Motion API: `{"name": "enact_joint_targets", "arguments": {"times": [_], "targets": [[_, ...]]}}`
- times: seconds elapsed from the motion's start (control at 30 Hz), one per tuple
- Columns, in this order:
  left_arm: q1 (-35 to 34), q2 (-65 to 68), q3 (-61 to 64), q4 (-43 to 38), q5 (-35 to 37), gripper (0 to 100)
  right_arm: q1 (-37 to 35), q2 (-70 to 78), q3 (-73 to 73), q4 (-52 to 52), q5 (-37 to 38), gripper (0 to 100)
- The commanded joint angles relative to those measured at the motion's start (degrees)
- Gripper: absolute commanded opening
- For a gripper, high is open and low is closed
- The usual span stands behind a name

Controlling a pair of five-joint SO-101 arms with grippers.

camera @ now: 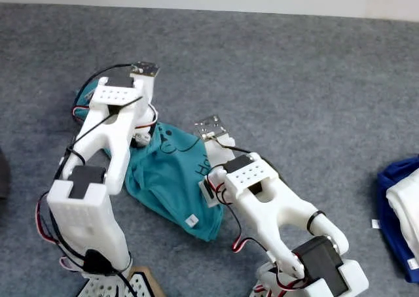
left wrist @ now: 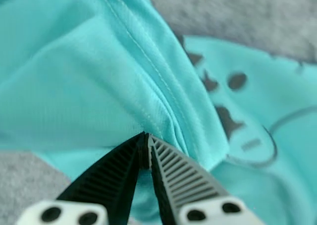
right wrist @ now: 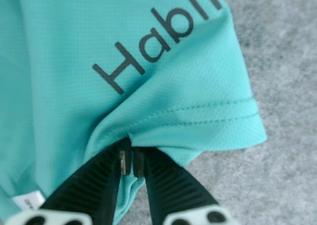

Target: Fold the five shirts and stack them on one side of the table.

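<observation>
A teal shirt with dark print lies crumpled on the grey carpet between the two arms. My left gripper is shut on a fold of the teal shirt near a seam. My right gripper is shut on the hem of the teal shirt, just under the dark lettering. In the high view the left arm covers the shirt's left part and the right arm stands at its right edge.
A blue shirt with a white shirt on it lies at the right edge. A dark object shows at the left edge. Bare grey carpet stretches across the back and middle right.
</observation>
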Motion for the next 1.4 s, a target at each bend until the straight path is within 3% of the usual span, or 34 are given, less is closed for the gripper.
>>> {"name": "enact_joint_targets", "arguments": {"times": [0.0,0.2,0.63,0.87,0.97,1.13,1.37], "targets": [[-3.74,-6.2,1.54,1.41,-4.31,1,1.98,0.31,-1.19,0.66,-0.26,0.8],[-11.82,-7.6,3.82,0.97,-4.92,1,2.07,0.31,-1.1,0.84,-0.26,0.8],[-14.81,-7.87,0.4,0.88,-4.66,1,8.84,0.31,-1.45,2.77,-0.18,0.8],[-14.99,-7.52,0.4,0.88,-4.57,1,8.75,0.22,-2.77,3.03,-0.18,0.8],[-15.08,-8.04,-0.13,1.32,-4.57,1,9.01,-0.13,-6.99,7.69,-0.35,0.8],[-15.6,-8.13,-2.51,3.6,-4.84,1,11.47,-6.99,-9.63,12.0,-0.26,0.8],[-21.93,-8.13,-9.36,5.54,-4.66,1,14.37,-15.96,-4.53,12.09,2.46,0.8]]}}
